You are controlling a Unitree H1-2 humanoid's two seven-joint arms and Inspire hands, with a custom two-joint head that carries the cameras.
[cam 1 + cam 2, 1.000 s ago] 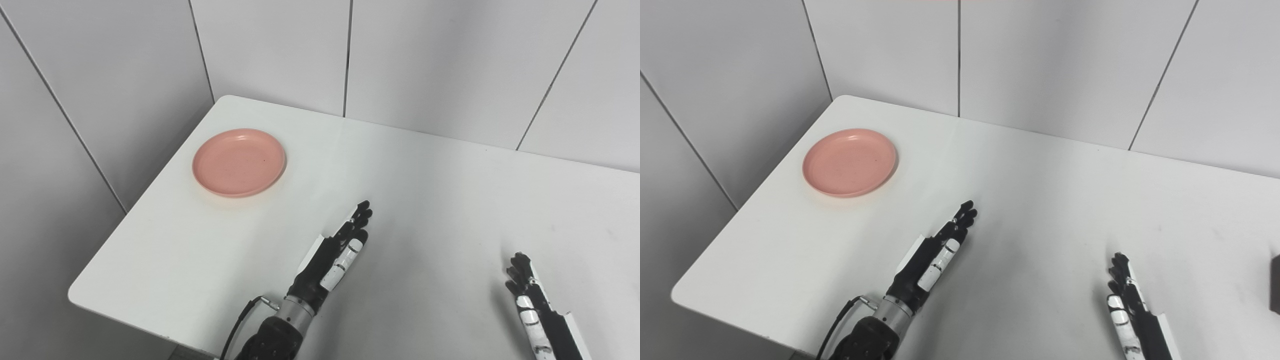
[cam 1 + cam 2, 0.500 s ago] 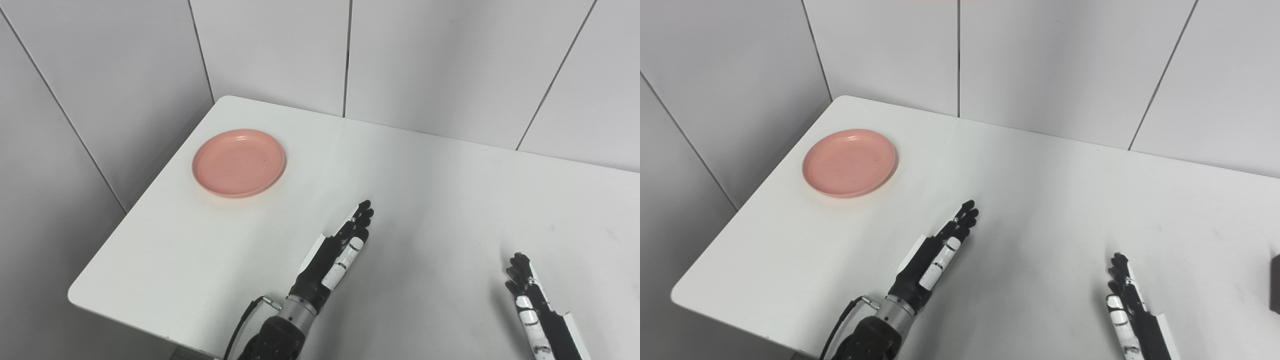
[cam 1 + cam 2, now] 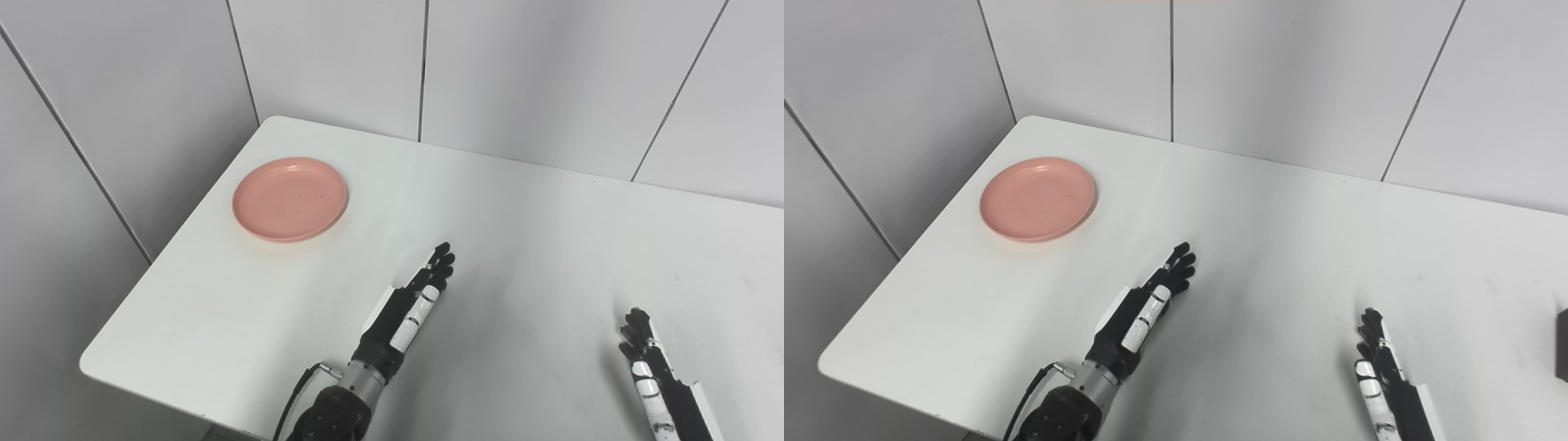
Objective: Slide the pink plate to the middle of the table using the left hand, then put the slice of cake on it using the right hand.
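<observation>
— Where does the pink plate [image 3: 290,198] lie?

— It sits flat near the far left corner of the white table [image 3: 527,245], close to the left edge and well apart from both hands.

— And the hands?

— The left hand [image 3: 407,308] is near the front edge, fingers [image 3: 440,264] straight and close together, pointing away, gripping nothing. The right hand [image 3: 650,367] is by the front right, fingers extended, also holding nothing.

— The cake?

— Only a dark shape [image 3: 1562,345] shows at the picture's right edge; what it is cannot be told.

— Any writing?

— None legible. Grey panelled walls [image 3: 520,73] meet behind the table.
</observation>
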